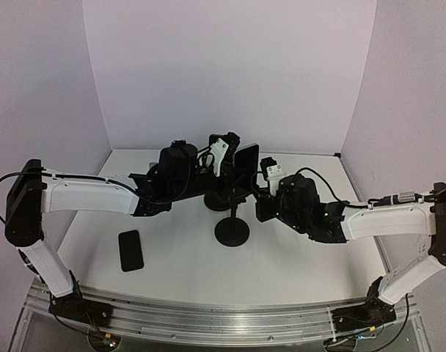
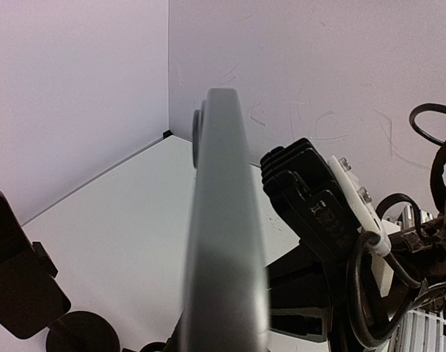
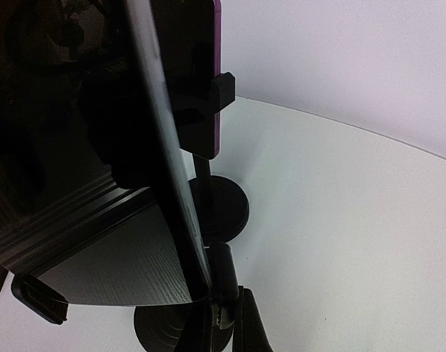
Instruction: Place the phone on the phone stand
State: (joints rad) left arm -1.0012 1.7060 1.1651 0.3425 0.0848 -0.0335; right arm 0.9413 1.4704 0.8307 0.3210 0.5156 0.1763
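A thin grey phone point(image 2: 219, 220) stands on edge in my left gripper point(image 1: 233, 158), which is shut on it above the table's middle. In the right wrist view the same phone point(image 3: 161, 147) is a dark slab slanting down to the stand's black joint point(image 3: 230, 282). The phone stand point(image 1: 232, 232) has a round black base and a thin pole. My right gripper point(image 1: 256, 192) reaches in from the right and is shut on the stand's upper part, its gripper point(image 3: 227, 326) closed round the joint. The phone's lower edge touches the stand there.
A second black stand point(image 1: 218, 203) sits just behind the first, holding a dark phone with a purple edge. Another dark phone point(image 1: 130, 250) lies flat at the near left of the white table point(image 1: 296, 257). Lilac walls close in the back and both sides.
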